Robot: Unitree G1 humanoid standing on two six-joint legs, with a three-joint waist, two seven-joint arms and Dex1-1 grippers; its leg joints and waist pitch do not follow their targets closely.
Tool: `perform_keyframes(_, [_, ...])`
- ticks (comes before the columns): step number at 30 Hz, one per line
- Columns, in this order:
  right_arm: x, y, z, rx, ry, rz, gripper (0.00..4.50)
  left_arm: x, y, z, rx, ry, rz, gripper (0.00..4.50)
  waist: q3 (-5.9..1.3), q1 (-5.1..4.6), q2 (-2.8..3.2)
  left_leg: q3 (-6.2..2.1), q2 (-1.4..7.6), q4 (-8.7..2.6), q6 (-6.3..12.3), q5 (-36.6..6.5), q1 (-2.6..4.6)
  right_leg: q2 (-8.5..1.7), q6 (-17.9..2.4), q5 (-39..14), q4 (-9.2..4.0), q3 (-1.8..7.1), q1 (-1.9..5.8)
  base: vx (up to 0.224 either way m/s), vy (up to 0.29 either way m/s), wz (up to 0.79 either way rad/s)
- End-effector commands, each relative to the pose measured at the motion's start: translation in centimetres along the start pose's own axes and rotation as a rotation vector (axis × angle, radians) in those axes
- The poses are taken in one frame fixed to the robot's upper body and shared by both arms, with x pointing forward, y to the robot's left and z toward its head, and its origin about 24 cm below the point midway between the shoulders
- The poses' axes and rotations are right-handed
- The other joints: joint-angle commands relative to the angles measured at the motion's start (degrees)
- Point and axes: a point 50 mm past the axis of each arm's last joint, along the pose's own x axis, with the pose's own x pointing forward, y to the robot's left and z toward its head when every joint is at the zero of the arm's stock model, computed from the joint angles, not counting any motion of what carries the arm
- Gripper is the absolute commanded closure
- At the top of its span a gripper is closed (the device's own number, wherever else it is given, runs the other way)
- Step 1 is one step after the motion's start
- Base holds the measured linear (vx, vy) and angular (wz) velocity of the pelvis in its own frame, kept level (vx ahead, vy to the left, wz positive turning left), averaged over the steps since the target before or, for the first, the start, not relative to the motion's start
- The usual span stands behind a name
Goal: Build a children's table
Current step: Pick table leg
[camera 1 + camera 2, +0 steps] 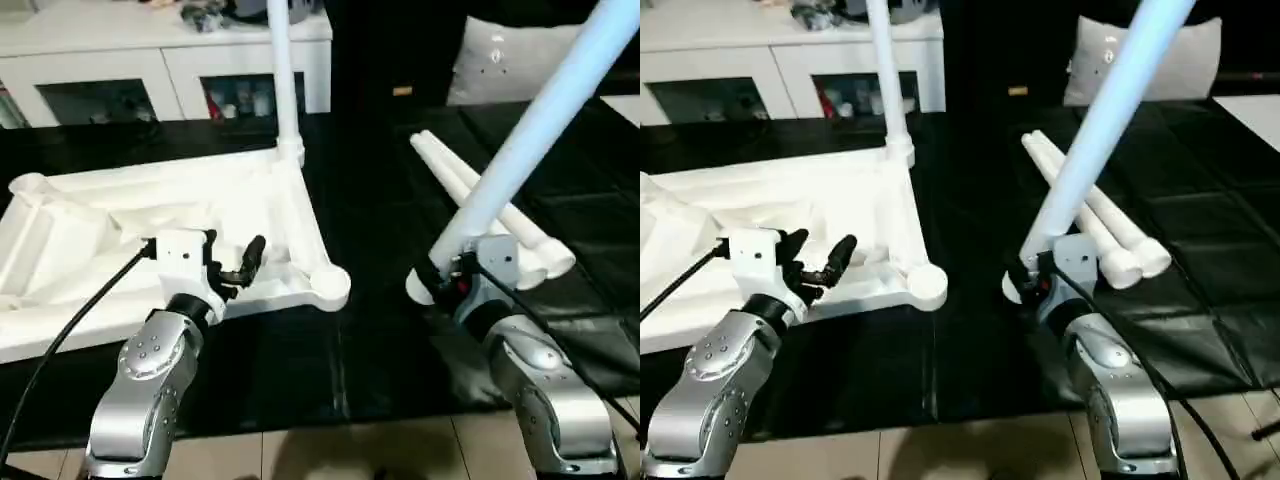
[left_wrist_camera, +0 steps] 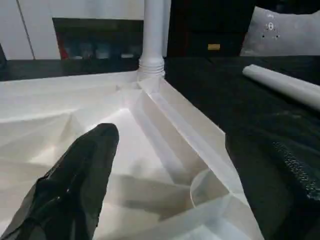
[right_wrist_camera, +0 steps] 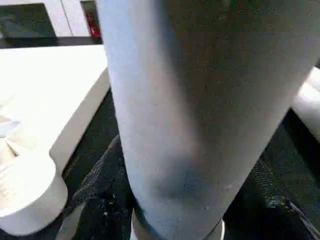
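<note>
The white tabletop lies upside down on the black mat, ribs up. One white leg stands upright in its far right corner socket. The near right corner socket is empty. My left gripper hovers open just above the tabletop's near rim, left of that socket, with nothing between its fingers. My right gripper is shut on the lower end of a second leg, which tilts up and to the right. Its foot hangs close to the mat, right of the empty socket. Two more legs lie side by side behind it.
A white cabinet with glass doors runs along the back left. A grey cushion leans at the back right. The black mat ends at pale floor tiles near me. A black cable trails from my left wrist.
</note>
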Motion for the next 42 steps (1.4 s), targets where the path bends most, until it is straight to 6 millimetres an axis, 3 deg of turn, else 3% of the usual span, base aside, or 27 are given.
perform_keyframes(1, [0.14,0.05,0.41,-0.013,-0.022,0.009,2.60,-0.06,0.27,0.47,0.010,-0.014,0.009,0.61,-2.50,0.02,-0.35,-0.36,0.66,-5.17,2.20,-24.55,1.00,-1.48,-8.11,-30.99,-5.07,-0.08,1.97,0.097,-0.017,0.04])
perform_keyframes(2, [0.15,0.08,0.43,-0.012,-0.022,0.012,2.60,-0.07,0.29,0.48,0.010,-0.014,0.009,0.61,-2.65,0.08,-0.31,-0.31,0.63,-5.22,2.40,-23.21,0.88,-1.48,-8.93,-29.12,-4.85,0.04,2.34,0.067,-0.008,0.02])
perform_keyframes(3, [0.17,0.10,0.44,-0.014,-0.022,0.015,2.60,-0.08,0.30,0.48,0.010,-0.014,0.009,0.61,-3.21,0.31,-0.16,-0.07,0.62,-5.18,3.41,-18.82,0.82,-1.46,-12.18,-21.51,-4.07,0.25,3.23,0.074,-0.004,0.03])
perform_keyframes(5, [0.20,0.14,0.46,-0.020,-0.021,0.025,2.60,-0.13,0.35,0.47,0.010,-0.013,0.012,0.61,-3.67,0.51,-0.27,0.08,0.32,-4.87,5.18,-13.60,0.23,-1.38,-15.41,-13.47,-3.20,0.30,4.46,0.037,-0.002,0.02])
perform_keyframes(9, [0.23,0.12,0.48,-0.028,-0.020,0.032,2.60,-0.26,0.40,0.43,0.006,-0.011,0.020,0.61,-4.01,1.06,0.03,0.25,0.14,-4.28,8.10,-7.62,0.42,-1.43,-19.55,-5.93,-2.34,0.07,5.44,0.080,0.009,0.04])
perform_keyframes(14, [0.28,0.27,0.47,-0.045,-0.013,0.059,2.60,-0.38,0.43,0.41,0.003,-0.011,0.027,0.61,-4.58,1.39,0.03,-0.24,-0.26,-3.49,12.31,0.45,0.24,-1.22,-20.25,1.52,-1.14,-0.54,6.27,0.051,0.007,0.04])
perform_keyframes(17, [0.29,1.02,0.33,-0.109,0.022,0.137,2.60,-0.40,0.41,0.43,0.003,-0.012,0.028,0.61,-4.41,1.50,-0.10,-0.53,-0.18,-3.25,14.52,2.41,0.35,-1.29,-19.73,0.67,-1.03,-0.92,6.27,0.019,0.005,0.02])
perform_keyframes(18, [0.28,1.04,0.32,-0.114,0.020,0.132,2.60,-0.41,0.41,0.43,0.003,-0.012,0.028,0.61,-3.90,1.96,-1.15,-1.77,-1.40,-2.63,18.29,4.55,-3.27,-2.25,-18.38,0.91,-1.47,-2.15,8.09,0.020,0.006,0.19])
perform_keyframes(19, [0.29,1.04,0.30,-0.109,0.018,0.125,2.60,-0.43,0.42,0.43,0.003,-0.012,0.028,0.61,-4.06,1.83,-0.38,-2.91,-1.77,-1.94,23.67,6.83,-3.91,-3.78,-16.33,-2.24,-2.17,-3.80,8.36,0.006,0.002,0.50])
perform_keyframes(20, [0.30,1.04,0.33,-0.106,0.013,0.123,2.60,-0.44,0.42,0.44,0.003,-0.012,0.028,0.61,-4.22,1.73,0.52,-3.45,-1.82,-1.62,25.44,8.47,-3.55,-3.77,-15.50,-4.60,-2.25,-4.87,8.20,0.006,0.002,0.50])
perform_keyframes(21, [0.31,1.05,0.37,-0.106,0.010,0.123,2.60,-0.44,0.43,0.45,0.004,-0.012,0.028,0.61,-3.98,0.97,0.89,-4.69,-1.77,-1.19,26.98,10.91,-2.68,-2.86,-14.84,-8.05,-2.43,-6.08,7.47,0.008,-0.002,0.63])
perform_keyframes(22, [0.32,1.03,0.42,-0.104,0.005,0.119,2.60,-0.43,0.43,0.46,0.004,-0.012,0.027,0.61,-3.48,1.14,0.94,-5.46,-2.01,-1.11,26.87,11.02,-2.37,-2.52,-14.84,-11.22,-2.86,-6.96,7.68,0.059,-0.023,0.46])
perform_keyframes(23, [0.30,0.90,0.42,-0.084,0.000,0.107,2.60,-0.44,0.43,0.48,0.005,-0.012,0.026,0.61,-2.68,0.09,1.11,-5.92,1.31,-2.24,22.43,5.46,1.99,-1.26,-16.00,-14.62,-1.53,-6.24,4.47,0.059,-0.023,0.46])
perform_keyframes(24, [0.29,0.86,0.42,-0.081,-0.001,0.104,2.60,-0.44,0.42,0.49,0.005,-0.012,0.025,0.61,-2.85,0.17,1.43,-6.14,1.82,-2.58,20.91,2.83,2.50,-1.40,-16.52,-14.51,-1.13,-6.20,4.64,0.066,-0.036,0.16])
perform_keyframes(25, [0.25,0.76,0.41,-0.080,-0.002,0.103,2.60,-0.45,0.40,0.52,0.006,-0.011,0.023,0.61,-2.59,0.43,0.91,-6.09,1.26,-2.96,19.14,0.42,1.91,-1.99,-16.60,-12.25,-1.22,-5.63,5.40,0.000,0.000,0.00])
perform_keyframes(26, [0.22,0.74,0.40,-0.083,-0.001,0.105,2.60,-0.46,0.39,0.54,0.006,-0.011,0.022,0.61,-2.59,0.90,0.87,-5.32,0.13,-2.80,17.79,0.80,0.64,-2.67,-16.40,-11.34,-1.85,-4.95,6.94,0.000,0.000,0.00])
perform_keyframes(28, [0.19,0.73,0.37,-0.089,0.001,0.109,2.60,-0.49,0.35,0.52,0.007,-0.010,0.020,0.61,-2.85,1.33,0.67,-4.14,-0.75,-2.58,14.44,0.90,-0.70,-3.45,-14.68,-14.69,-3.13,-4.36,9.03,0.000,0.000,0.00])
perform_keyframes(29, [0.15,0.74,0.33,-0.092,0.002,0.111,2.60,-0.53,0.33,0.48,0.008,-0.008,0.018,0.61,-3.05,1.44,0.81,-4.04,-0.89,-2.47,13.43,1.52,-0.97,-3.55,-14.08,-15.01,-3.25,-4.17,9.44,0.000,0.000,0.00])
perform_keyframes(31, [0.14,0.75,0.27,-0.093,0.002,0.108,2.60,-0.60,0.34,0.41,0.009,-0.003,0.014,0.61,-3.51,1.19,0.75,-4.31,-1.08,-2.48,12.22,4.70,-1.22,-2.86,-12.96,-12.27,-2.98,-4.29,9.60,0.000,0.000,0.00])
perform_keyframes(32, [0.10,0.71,0.28,-0.090,0.000,0.101,2.60,-0.59,0.32,0.38,0.010,-0.001,0.011,0.61,-3.57,1.07,1.09,-4.44,-1.07,-2.53,12.21,5.10,-0.95,-2.70,-12.97,-11.57,-2.80,-4.43,9.38,0.000,0.000,0.00])
perform_keyframes(34, [-0.01,0.59,0.30,-0.077,-0.005,0.083,2.60,-0.55,0.28,0.35,0.013,0.003,0.003,0.61,-3.82,0.53,1.25,-4.75,-1.12,-2.49,13.47,6.57,-0.30,-2.20,-13.41,-8.97,-2.47,-4.74,8.97,0.000,0.000,0.00])
perform_keyframes(37, [-0.09,0.51,0.20,-0.039,-0.003,0.073,2.60,-0.47,0.26,0.34,0.016,0.005,-0.003,0.61,-4.00,0.57,1.33,-4.70,-1.32,-2.28,15.13,7.73,-0.47,-2.24,-13.96,-8.53,-2.41,-4.71,9.15,0.025,-0.007,-0.03])
perform_keyframes(38, [-0.13,0.57,0.08,-0.013,0.008,0.083,2.60,-0.45,0.25,0.34,0.017,0.005,-0.004,0.61,-4.58,-0.03,2.91,-3.34,0.68,-2.75,10.67,5.36,4.29,-1.22,-14.39,-11.13,-1.61,-3.25,6.13,0.063,-0.017,-0.10])
perform_keyframes(39, [-0.14,0.57,0.09,-0.017,0.008,0.084,2.60,-0.45,0.24,0.34,0.016,0.005,-0.005,0.61,-3.30,-0.08,2.07,-3.57,3.43,-4.49,5.56,-2.33,6.28,-0.89,-15.00,-12.41,-0.42,-3.44,3.89,0.076,-0.049,-0.42])
perform_keyframes(40, [-0.18,0.58,0.11,-0.037,0.009,0.087,2.60,-0.45,0.23,0.35,0.015,0.005,-0.006,0.61,-2.57,-0.03,1.09,-1.96,3.07,-5.36,1.57,-10.00,6.59,-1.12,-15.57,-11.47,-0.40,-2.65,3.67,0.023,-0.036,-0.32])
perform_keyframes(41, [-0.19,0.56,0.13,-0.044,0.008,0.086,2.60,-0.45,0.22,0.36,0.015,0.005,-0.006,0.61,-2.41,0.50,0.30,0.40,0.86,-4.92,-1.48,-12.89,5.81,-0.77,-17.66,-10.30,-1.09,-0.43,5.02,0.050,-0.042,-0.61])
perform_keyframes(42, [-0.21,0.55,0.18,-0.057,0.003,0.086,2.60,-0.45,0.21,0.36,0.015,0.006,-0.005,0.61,-3.34,2.14,-1.50,-0.74,-2.33,-2.91,2.72,-7.16,-0.87,-1.53,-16.37,-4.85,-1.55,0.48,11.17,0.098,-0.008,-0.37])
